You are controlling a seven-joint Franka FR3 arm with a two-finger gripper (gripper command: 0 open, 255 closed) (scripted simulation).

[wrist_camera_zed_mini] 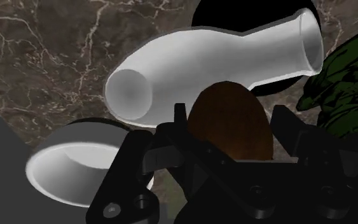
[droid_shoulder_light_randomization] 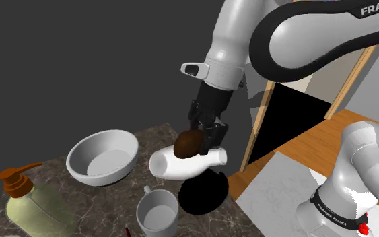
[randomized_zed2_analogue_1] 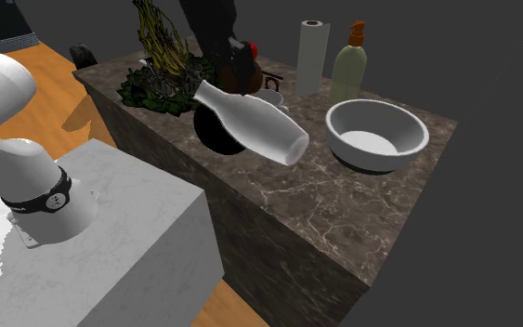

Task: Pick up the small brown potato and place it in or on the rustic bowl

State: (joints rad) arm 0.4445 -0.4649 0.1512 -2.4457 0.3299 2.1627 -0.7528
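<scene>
While my black two-finger gripper [droid_shoulder_light_randomization: 203, 137] clamps the small brown oval potato [droid_shoulder_light_randomization: 188, 143] just above a white vase [droid_shoulder_light_randomization: 188, 163] lying sideways, I judge transport underway; next, carry it across to the wide white bowl [droid_shoulder_light_randomization: 99, 176] and release.

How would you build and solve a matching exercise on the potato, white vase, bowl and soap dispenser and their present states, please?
Things:
1 potato
2 white vase
3 bowl
4 soap dispenser

States:
A upright, orange pump on top
B clasped in the gripper
C lying on its side
D empty, mouth up

Pairs: 1-B, 2-C, 3-D, 4-A.
</scene>
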